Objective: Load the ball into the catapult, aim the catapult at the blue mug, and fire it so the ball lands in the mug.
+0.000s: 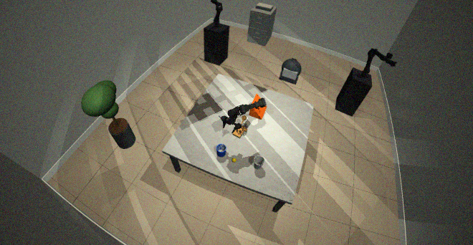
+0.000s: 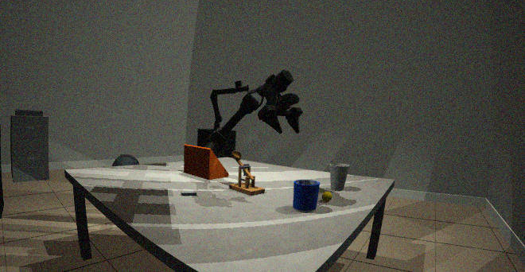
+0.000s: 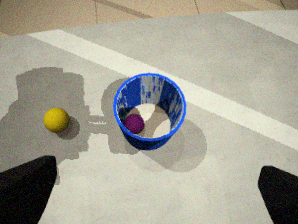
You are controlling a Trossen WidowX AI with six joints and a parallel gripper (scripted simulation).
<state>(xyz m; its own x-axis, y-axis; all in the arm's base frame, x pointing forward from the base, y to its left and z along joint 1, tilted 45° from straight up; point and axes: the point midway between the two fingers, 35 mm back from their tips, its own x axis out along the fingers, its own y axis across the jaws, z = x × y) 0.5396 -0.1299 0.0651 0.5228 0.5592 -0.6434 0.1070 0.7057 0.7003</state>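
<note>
The blue mug stands upright on the table. A purple ball lies inside it, on the bottom. The wooden catapult stands behind the mug, its arm raised and its cup with no ball visible in it. A yellow ball lies on the table beside the mug. My gripper is open and empty, high above the table, with the mug showing ahead between its fingers in the wrist view.
A grey cup stands beyond the yellow ball. An orange wedge stands by my arm's base. A small dark piece lies on the table to the catapult's left in the exterior view.
</note>
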